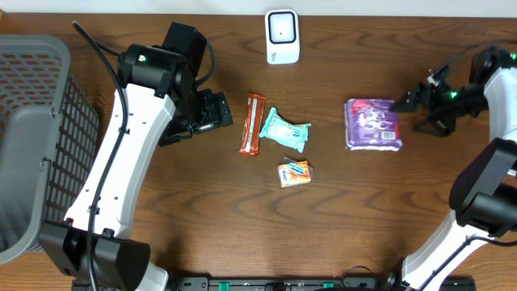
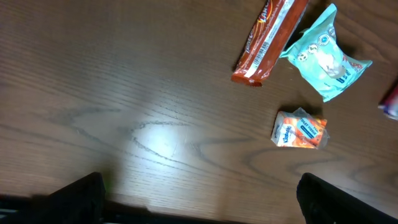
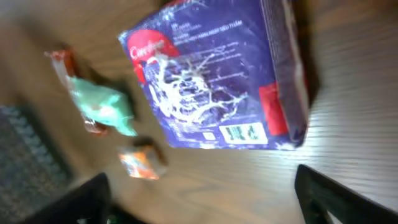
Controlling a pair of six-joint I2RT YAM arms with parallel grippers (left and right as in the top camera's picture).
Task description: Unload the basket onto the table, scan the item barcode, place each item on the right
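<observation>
purple plastic packet (image 3: 211,81), barcode up, on brown wooden bench (image 1: 210,210) near teal pouch (image 1: 284,129); right end effector (image 3: 202,196) released beside it, left end effector (image 2: 202,199) released.

Dark wood table (image 1: 161,226): white scanner (image 1: 283,36) at far edge. Nearer than scanner: brown bar (image 1: 254,124), teal packet (image 1: 284,129), orange packet (image 1: 295,173); purple pack (image 1: 372,124) to scanner's near right.

The left arm (image 1: 121,162) and right arm (image 1: 505,101) wear white shells over black joints (each with a tiny green light (image 1: 144,58)). A black cable (image 1: 95,47) trails the left one.
</observation>
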